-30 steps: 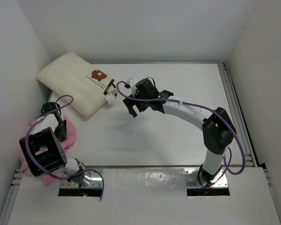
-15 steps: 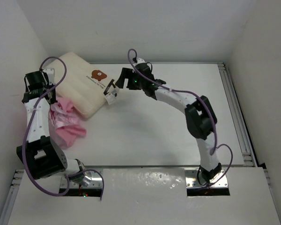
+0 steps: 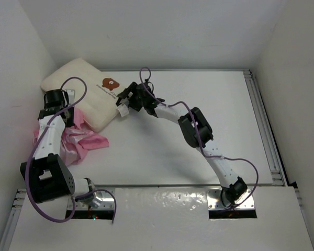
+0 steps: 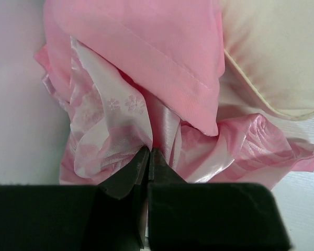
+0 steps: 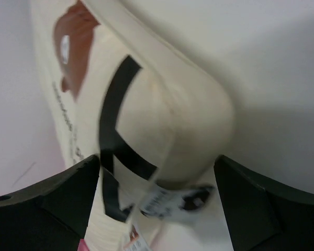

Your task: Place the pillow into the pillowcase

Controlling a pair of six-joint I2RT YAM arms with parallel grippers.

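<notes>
Top cam: overhead from near edge, whole table (image 3: 146,157). L wrist: close, pillowcase (image 4: 162,63) just ahead of left gripper (image 4: 149,151). R wrist: v. close, pillow (image 5: 188,104) ahead of right gripper (image 5: 157,159). All 3 share pillow.

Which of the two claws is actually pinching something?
The left gripper: its jaws are shut on the pink pillowcase. The right gripper stands open around a corner of the pillow.

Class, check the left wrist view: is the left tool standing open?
No, the left tool is closed, its tips pinching a fold of the pink pillowcase.
</notes>
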